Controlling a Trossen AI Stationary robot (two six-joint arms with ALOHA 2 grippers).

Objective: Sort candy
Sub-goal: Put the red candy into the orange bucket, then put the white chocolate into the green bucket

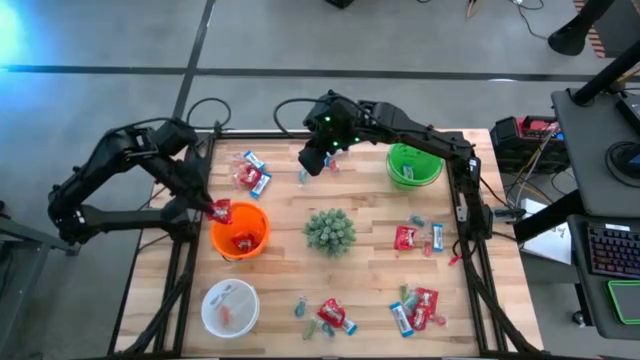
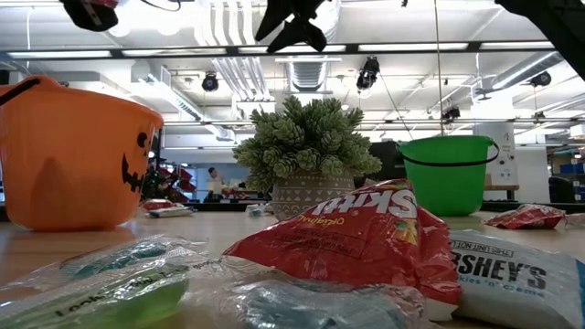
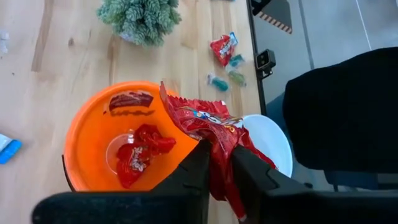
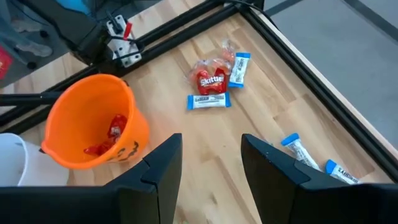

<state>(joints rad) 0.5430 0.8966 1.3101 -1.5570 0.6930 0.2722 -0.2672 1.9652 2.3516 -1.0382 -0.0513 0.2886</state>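
The left gripper (image 3: 216, 168) is pinched on 1 red packet (image 3: 208, 127) held over the orange bucket's (image 3: 84, 118) rim, so a drop outside onto the table is risked.

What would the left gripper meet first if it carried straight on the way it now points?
Probably the orange bucket: the left gripper, holding a red packet, points at its near rim. Depth is unclear.
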